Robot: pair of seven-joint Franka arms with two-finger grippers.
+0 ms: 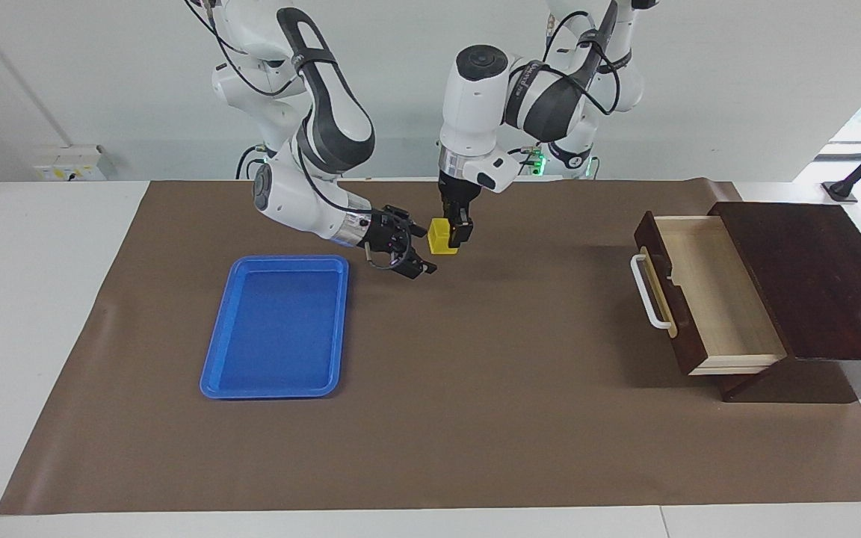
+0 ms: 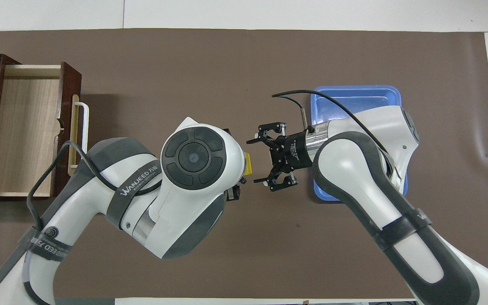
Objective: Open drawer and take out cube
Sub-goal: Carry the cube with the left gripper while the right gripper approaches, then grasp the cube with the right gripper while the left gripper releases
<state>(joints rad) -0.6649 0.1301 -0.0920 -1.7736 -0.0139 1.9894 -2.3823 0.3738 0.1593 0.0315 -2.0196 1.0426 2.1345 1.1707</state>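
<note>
The yellow cube (image 1: 439, 237) (image 2: 248, 164) hangs above the brown mat, with my left gripper (image 1: 451, 235) shut on it from above. In the overhead view the left wrist hides most of that gripper. My right gripper (image 1: 424, 250) (image 2: 256, 161) slants down, open, just beside the cube, on the tray's side, its fingertips apart and pointing at the cube without touching it. The dark wooden drawer (image 1: 714, 295) (image 2: 23, 127) stands pulled out of its box (image 1: 812, 276) at the left arm's end of the table. Its pale inside is bare and its white handle (image 1: 647, 293) (image 2: 84, 127) faces the middle.
A blue tray (image 1: 277, 329) (image 2: 354, 99) lies on the brown mat (image 1: 475, 418) toward the right arm's end, with nothing in it. The right arm's wrist and cable hang over the tray's edge nearer the robots.
</note>
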